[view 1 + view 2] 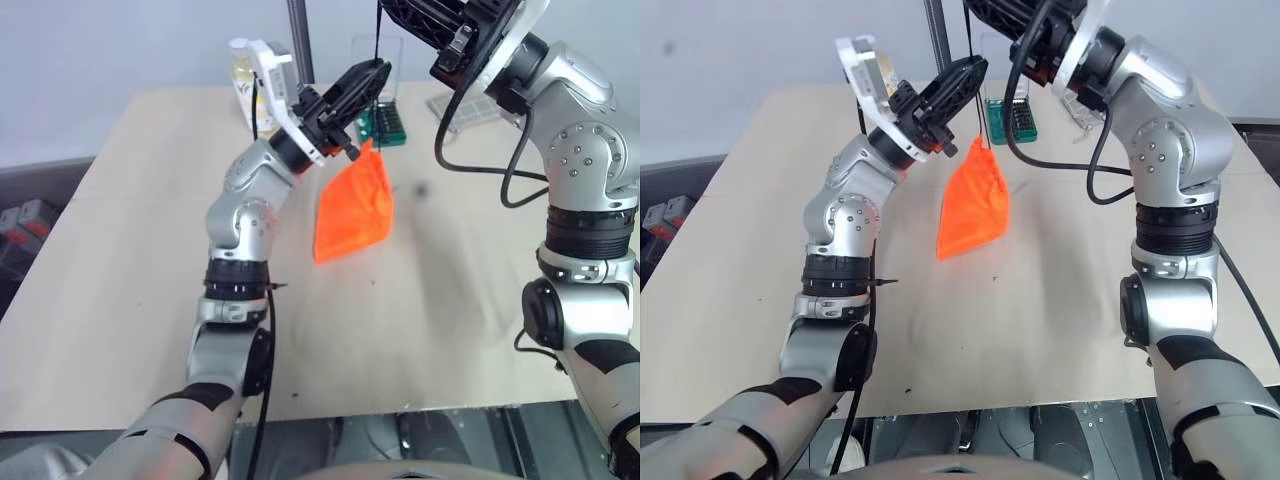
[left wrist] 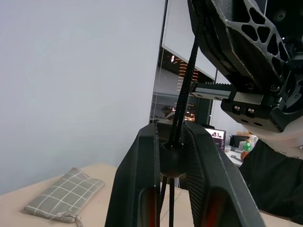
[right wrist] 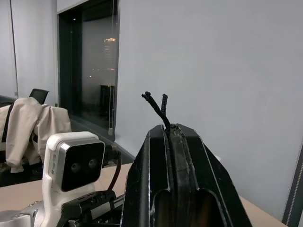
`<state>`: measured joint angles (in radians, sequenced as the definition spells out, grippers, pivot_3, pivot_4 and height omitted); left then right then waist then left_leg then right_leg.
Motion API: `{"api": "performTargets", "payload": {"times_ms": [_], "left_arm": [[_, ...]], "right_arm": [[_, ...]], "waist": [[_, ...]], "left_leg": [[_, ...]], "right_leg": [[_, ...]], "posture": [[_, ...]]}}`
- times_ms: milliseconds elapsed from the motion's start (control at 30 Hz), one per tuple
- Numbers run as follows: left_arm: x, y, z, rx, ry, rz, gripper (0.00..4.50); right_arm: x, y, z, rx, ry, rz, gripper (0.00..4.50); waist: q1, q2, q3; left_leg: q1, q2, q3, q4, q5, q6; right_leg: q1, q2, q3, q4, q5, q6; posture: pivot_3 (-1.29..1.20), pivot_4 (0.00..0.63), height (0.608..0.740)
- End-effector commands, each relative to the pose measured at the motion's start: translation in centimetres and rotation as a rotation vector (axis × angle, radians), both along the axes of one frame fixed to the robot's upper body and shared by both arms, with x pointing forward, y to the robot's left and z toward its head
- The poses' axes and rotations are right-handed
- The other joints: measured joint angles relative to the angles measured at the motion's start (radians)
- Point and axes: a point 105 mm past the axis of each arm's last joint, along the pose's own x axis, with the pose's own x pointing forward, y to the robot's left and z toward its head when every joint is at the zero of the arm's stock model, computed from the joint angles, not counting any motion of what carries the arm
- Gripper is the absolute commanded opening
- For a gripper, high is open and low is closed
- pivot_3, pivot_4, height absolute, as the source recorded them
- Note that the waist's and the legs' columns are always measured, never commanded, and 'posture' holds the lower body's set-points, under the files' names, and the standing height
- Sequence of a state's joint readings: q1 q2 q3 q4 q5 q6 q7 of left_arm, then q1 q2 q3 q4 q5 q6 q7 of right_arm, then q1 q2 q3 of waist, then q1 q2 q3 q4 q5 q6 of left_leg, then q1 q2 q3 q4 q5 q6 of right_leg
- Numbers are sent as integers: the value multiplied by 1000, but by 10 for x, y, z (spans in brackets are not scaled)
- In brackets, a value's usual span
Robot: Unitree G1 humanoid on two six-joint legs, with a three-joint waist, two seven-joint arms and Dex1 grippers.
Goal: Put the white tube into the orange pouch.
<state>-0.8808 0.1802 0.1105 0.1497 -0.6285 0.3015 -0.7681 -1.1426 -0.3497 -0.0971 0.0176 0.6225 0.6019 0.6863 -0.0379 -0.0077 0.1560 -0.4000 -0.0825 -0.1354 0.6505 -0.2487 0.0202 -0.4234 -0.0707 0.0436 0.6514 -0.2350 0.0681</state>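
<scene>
The orange pouch (image 1: 352, 210) hangs over the table by its thin dark drawstring (image 2: 187, 80). My right gripper (image 3: 170, 130) is above it, shut on the drawstring, whose two ends poke out past the fingertips. My left gripper (image 2: 171, 142) is just below, well above the pouch's top corner, shut on the round black stopper (image 2: 171, 161) on the cord. The head views show the same: the left gripper (image 1: 372, 75) beside the cord and the right gripper (image 1: 990, 12) at the picture's top edge. The white tube is out of view.
At the back of the pale wooden table (image 1: 150, 300) stand a bottle of yellowish liquid (image 1: 243, 80), a green box (image 1: 383, 122) and a clear tray (image 1: 465, 105). A grey pole (image 1: 298, 40) rises behind them. A grey checked cloth pouch (image 2: 64, 194) lies on the table.
</scene>
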Motion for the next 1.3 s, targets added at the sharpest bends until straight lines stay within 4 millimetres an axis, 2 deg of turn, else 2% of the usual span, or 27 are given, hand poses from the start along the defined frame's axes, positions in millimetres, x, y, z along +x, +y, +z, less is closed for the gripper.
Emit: {"api": "performTargets", "payload": {"times_ms": [33, 200, 300, 433, 567, 700, 767, 800, 833, 967, 1000, 1100, 1200, 1300], "left_arm": [[-5, -2, -11, 50, 18, -26, 197], [-7, 8, -23, 96, 68, -29, 197], [-11, 13, -42, 170, 103, -25, 197], [-18, 21, -81, 286, 184, -31, 197], [-19, 30, -107, 314, 243, -10, 197], [-16, 35, -113, 304, 244, 30, 197], [-14, 36, -116, 322, 232, 63, 197], [-14, 36, -117, 329, 229, 64, 1259], [-15, 36, -120, 345, 229, 63, 1462], [-15, 44, -128, 372, 262, 102, 3323], [-19, 49, -132, 389, 268, 106, 3710], [-28, 73, -143, 445, 308, 171, 3710], [-40, 99, -152, 471, 355, 229, 3710], [-57, 130, -165, 529, 419, 304, 3710]], "right_arm": [[-14, -17, 50, 116, -166, -57, 0], [-20, -41, 90, 230, -265, -140, 0], [-21, -56, 105, 303, -290, -183, 0], [-27, -77, 122, 393, -317, -220, 0], [-28, -89, 127, 442, -310, -241, 0], [-23, -90, 120, 413, -300, -268, 0], [-22, -88, 112, 367, -298, -275, 537], [-21, -86, 107, 348, -287, -271, 895], [-19, -85, 102, 327, -279, -270, 1179], [-16, -75, 75, 210, -192, -219, 3083], [-16, -73, 61, 166, -150, -198, 3439], [-11, -75, 5, 17, 0, -185, 3439], [-6, -92, -48, -82, 136, -236, 3439], [-13, -110, -107, -202, 282, -244, 3439]], "waist": [[-1, 0, 0], [-1, 0, 0], [-2, 0, 0], [-3, 0, 0], [-3, 0, 0], [4, 1, 0], [5, 0, 0], [5, 0, -1], [4, 0, -1], [2, 0, -1], [2, 0, -1], [2, -1, -2], [2, -2, -2], [7, 0, -1]], "left_leg": [[0, 0, 0, 0, 0, 0], [0, 0, 1, 0, 0, 0], [0, 0, 2, -1, 0, 0], [0, 0, 3, -1, 0, 0], [-1, 0, 5, -1, 0, 0], [0, 0, 5, -1, 0, 0], [-1, 0, 5, -1, 0, 0], [-1, 0, 6, -1, 0, 0], [0, 0, 7, 0, 0, 0], [1, 0, 7, 1, 0, 0], [1, 0, 7, 1, 0, 0], [1, 1, 6, -1, 0, 0], [0, 1, 7, -2, 0, 1], [-1, 1, 8, -1, -1, 2]], "right_leg": [[0, 0, 0, 1, 0, 0], [-2, 0, 1, 2, 0, 0], [-2, 0, 1, 3, 0, 0], [-3, 0, 2, 2, 0, 0], [-6, 0, 4, 6, 0, 0], [-6, 0, 3, 6, 0, 0], [-6, -1, 3, 6, 0, 0], [-6, -1, 4, 6, 0, 0], [-5, -1, 4, 6, 0, 0], [-5, -1, 5, 10, 0, 0], [-6, -1, 5, 10, 0, 0], [-6, -1, 4, 9, 0, 0], [-6, -2, 5, 5, 0, 0], [-7, -3, 5, 5, 0, 0]], "posture": [[0, 150, 740], [0, 150, 740], [0, 150, 740], [0, 150, 740], [0, 150, 740], [0, 150, 740], [0, 150, 740], [0, 150, 740], [0, 150, 740], [0, 150, 740], [0, 150, 740], [0, 150, 740], [0, 150, 740], [0, 150, 740]]}}
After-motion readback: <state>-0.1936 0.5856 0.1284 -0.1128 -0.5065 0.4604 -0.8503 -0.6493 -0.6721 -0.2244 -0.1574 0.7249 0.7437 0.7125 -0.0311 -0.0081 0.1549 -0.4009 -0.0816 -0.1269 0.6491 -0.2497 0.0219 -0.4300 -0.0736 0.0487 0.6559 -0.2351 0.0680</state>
